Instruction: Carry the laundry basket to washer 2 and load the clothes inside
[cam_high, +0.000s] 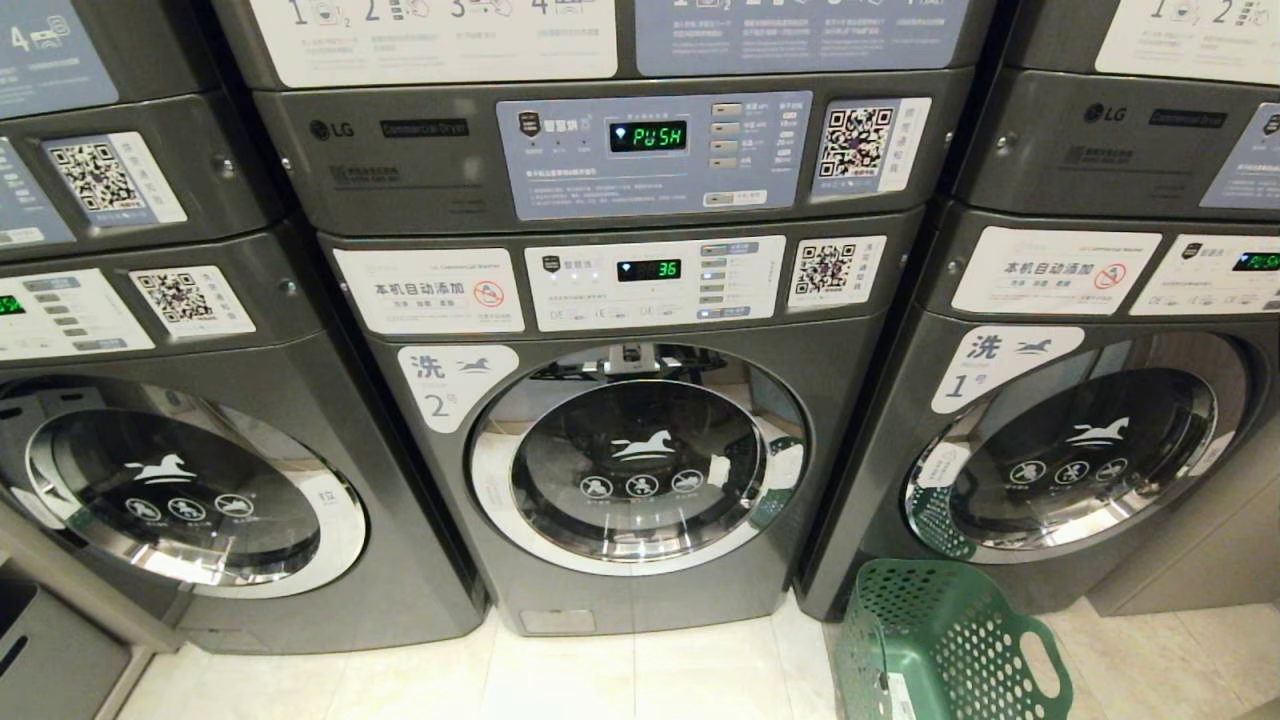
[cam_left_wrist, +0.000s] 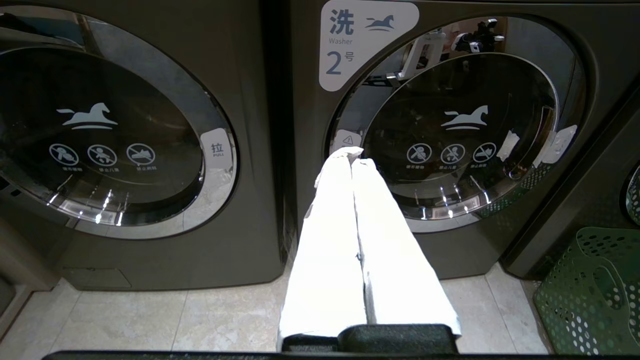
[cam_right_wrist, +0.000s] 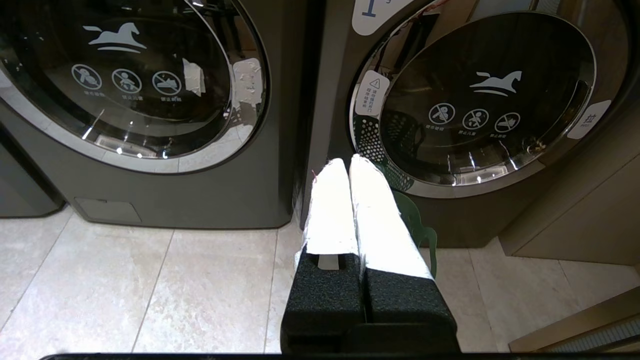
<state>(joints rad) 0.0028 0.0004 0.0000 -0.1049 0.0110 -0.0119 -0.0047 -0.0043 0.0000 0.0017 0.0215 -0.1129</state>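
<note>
Pale floor tiles: your basket (cam_high: 950, 650) sits right of washer 2 (cam_high: 640, 460), whose door is shut. Both tools, left (cam_left_wrist: 351, 155) and right (cam_right_wrist: 348, 165), closed, holding nothing. Loading's all ahead.

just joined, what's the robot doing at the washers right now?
Nothing is being handled at the moment. The robot faces washer 2, whose door is closed. The laundry basket stands on the floor to the right of it, in front of washer 1, and no clothes show in what can be seen of the basket. The left gripper and the right gripper are both shut and hold nothing, each pointing toward the machines above the floor tiles.
</note>
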